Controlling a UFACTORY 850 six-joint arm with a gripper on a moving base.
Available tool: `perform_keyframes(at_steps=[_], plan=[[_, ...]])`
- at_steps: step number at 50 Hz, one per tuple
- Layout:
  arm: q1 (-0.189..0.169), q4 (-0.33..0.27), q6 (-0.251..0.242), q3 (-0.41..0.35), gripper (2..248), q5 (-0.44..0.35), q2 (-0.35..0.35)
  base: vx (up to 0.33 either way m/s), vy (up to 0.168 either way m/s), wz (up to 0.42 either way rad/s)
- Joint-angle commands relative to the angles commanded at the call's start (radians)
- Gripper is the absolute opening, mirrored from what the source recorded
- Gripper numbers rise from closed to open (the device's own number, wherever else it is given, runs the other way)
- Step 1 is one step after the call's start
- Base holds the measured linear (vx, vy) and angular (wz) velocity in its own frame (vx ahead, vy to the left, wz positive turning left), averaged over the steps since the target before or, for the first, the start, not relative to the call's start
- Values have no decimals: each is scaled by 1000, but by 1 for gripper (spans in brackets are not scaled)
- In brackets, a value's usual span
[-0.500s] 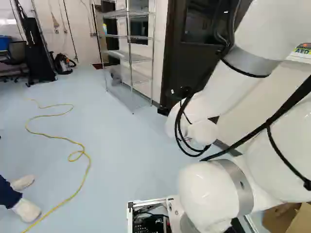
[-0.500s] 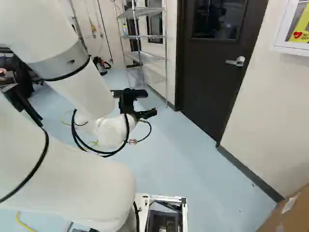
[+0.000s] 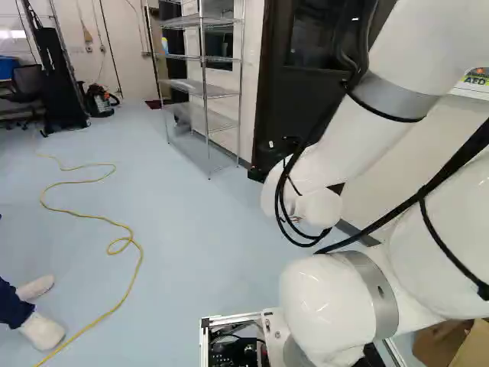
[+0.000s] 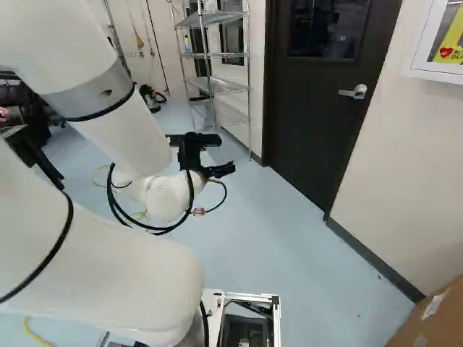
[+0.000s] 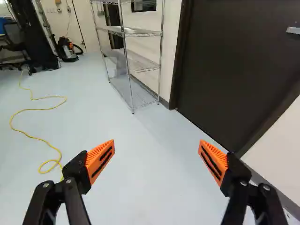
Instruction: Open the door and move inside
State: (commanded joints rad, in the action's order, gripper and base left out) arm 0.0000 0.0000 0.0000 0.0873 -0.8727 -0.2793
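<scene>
The black gripper [image 4: 204,155] hangs above the floor in the right base view, left of the door and apart from it. In the wrist view the gripper [image 5: 156,159] has its two orange pads spread wide, with only floor between them. The dark door [image 4: 318,108] stands shut in its frame, with a window in its upper part. Its silver lever handle [image 4: 354,92] is near the edge by the AED wall; the wrist view shows just the end of the handle [image 5: 293,30]. In the left base view the arm hides much of the door [image 3: 306,92].
A wire shelf rack [image 5: 126,65] stands against the wall beside the door. A yellow cable [image 3: 114,222] winds over the floor. A person's feet [image 3: 38,310] are at the left of the left base view. A cardboard box [image 4: 434,318] and a wall-mounted AED cabinet [image 4: 438,43] are at the right.
</scene>
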Motion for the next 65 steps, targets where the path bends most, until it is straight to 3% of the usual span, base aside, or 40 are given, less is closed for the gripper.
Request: perform_keyframes(at_steps=[65], plan=[[0,0,0,0,247,0,0,0,0,0]])
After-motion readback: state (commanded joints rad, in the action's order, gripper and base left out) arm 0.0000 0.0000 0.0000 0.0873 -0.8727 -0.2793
